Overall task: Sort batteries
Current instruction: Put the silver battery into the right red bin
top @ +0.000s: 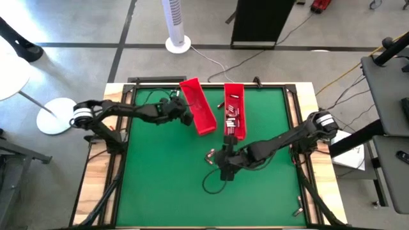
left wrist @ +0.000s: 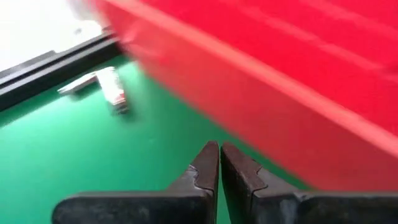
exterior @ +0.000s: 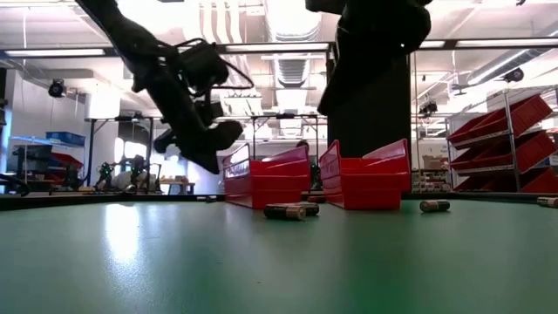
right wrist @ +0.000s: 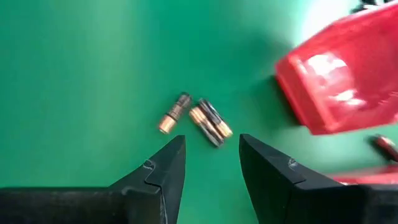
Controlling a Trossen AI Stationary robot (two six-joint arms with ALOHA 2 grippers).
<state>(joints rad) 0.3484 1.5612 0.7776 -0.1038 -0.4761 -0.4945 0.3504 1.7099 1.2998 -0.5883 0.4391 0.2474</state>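
Observation:
Two long red trays stand at the table's far middle: the left tray (top: pixel 197 106) lies slanted, and the right tray (top: pixel 241 96) holds several batteries (top: pixel 231 114). Three loose batteries (right wrist: pixel 208 121) lie on the green mat near the right tray's near end; they also show as batteries (exterior: pixel 285 210) in the low view. My right gripper (right wrist: pixel 211 158) hovers open just short of them, with nothing between its fingers. My left gripper (left wrist: pixel 219 155) is shut and empty, its tips right at the left tray's long wall (left wrist: pixel 280 124). My left gripper points slanting down at the left tray's outer long wall (left wrist: pixel 249 140), coming from the table's left. Its shut tips stand right at the wall, and I cannot tell whether they touch it.
More single batteries (exterior: pixel 434 206) lie on the mat to the right. A small silvery piece (left wrist: pixel 111 90) lies near the mat's black border. A dark cable loop (top: pixel 211 182) hangs above the mat at my right gripper (top: pixel 221 162). The mat's near half shows bare green.

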